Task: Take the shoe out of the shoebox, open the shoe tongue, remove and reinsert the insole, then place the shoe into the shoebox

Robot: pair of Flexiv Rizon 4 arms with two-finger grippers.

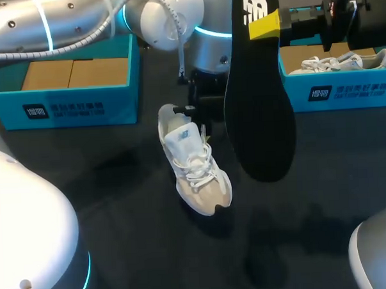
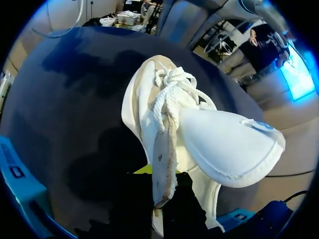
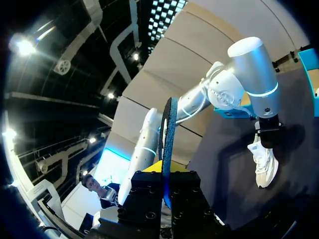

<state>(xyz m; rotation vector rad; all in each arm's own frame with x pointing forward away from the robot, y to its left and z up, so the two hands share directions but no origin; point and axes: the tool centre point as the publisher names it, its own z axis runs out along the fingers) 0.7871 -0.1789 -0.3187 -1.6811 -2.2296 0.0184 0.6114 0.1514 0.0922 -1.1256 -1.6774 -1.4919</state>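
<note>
1. At the far left, along the back edge, sits an open teal cardboard shoebox [image 1: 63, 102] with a brown cardboard liner [image 1: 74, 73] lying flat inside it.
2. The silver left arm [image 1: 79, 21] comes in from the left corner and reaches across to the middle of the dark table [image 1: 119, 212].
3. The left gripper [image 2: 162, 184] has its fingers closed on the heel end of the shoe. A strip of the collar is pinched between them, and one yellow tip shows just beside it.
4. That shoe, a white lace-up sneaker [image 1: 195, 167] with beige toe panels, is out of both boxes, over the middle of the table. Its heel is up at the gripper and its toe slopes down toward the front. I cannot tell whether the toe touches the tabletop.
5. Its padded white tongue [image 2: 229, 144] stands pulled out of the opening, away from the bunched laces.
6. Just right of the sneaker, and apart from it, a long black foam insole [image 1: 259, 109] hangs upright in the air.
7. The right gripper [image 3: 165, 175] holds the insole near its upper end. The fingers press on its two faces, parted only by its thickness.
8. At the far right sits a second teal shoebox [image 1: 344, 90] with a second white sneaker [image 1: 340, 62] lying on its side in it.
</note>
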